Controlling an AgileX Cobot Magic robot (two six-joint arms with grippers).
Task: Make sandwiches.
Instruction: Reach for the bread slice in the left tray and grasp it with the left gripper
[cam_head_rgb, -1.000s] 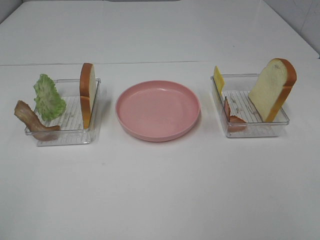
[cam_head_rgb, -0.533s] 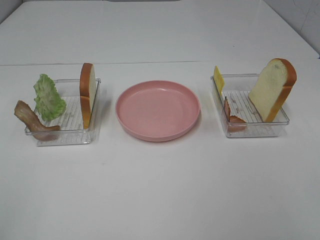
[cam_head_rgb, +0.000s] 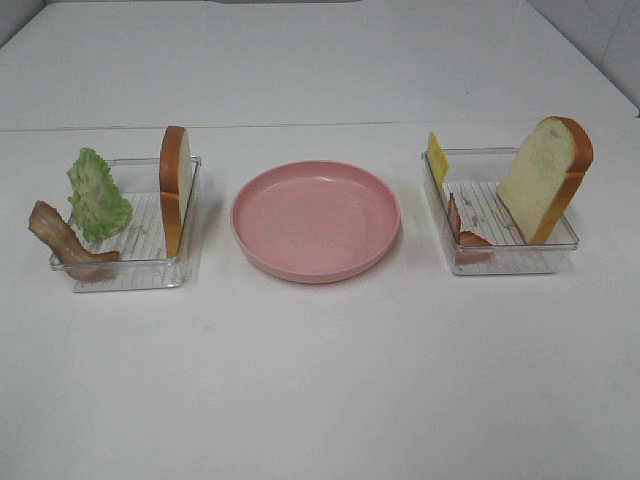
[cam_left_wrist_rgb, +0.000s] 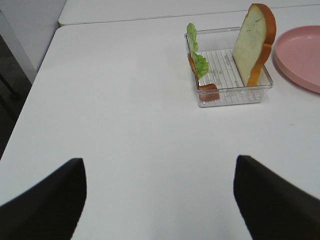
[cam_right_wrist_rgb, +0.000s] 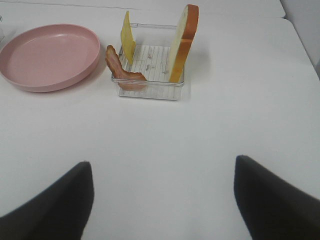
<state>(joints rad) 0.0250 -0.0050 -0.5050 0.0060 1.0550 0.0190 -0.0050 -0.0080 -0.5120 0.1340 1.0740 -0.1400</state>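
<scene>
On white tabletop (cam_head_rgb: 320, 380), with left hand (cam_left_wrist_rgb: 159, 197) and right hand (cam_right_wrist_rgb: 162, 195) both spread wide and empty, best to pinch left-of-frame bread slice (cam_head_rgb: 175, 190) by crust, then lay flat on centre plate (cam_head_rgb: 316, 215).

You have no change to record: in the high view nothing differs from a second ago. The left bread slice (cam_head_rgb: 175, 190), lettuce (cam_head_rgb: 97, 195) and left bacon strip (cam_head_rgb: 60, 240), the right bread slice (cam_head_rgb: 545, 175), cheese (cam_head_rgb: 437, 157) and right bacon strip (cam_head_rgb: 465, 240), and the pink plate (cam_head_rgb: 316, 220) show no shift or tilt you could pick out. The wrist views give you no earlier picture to compare
</scene>
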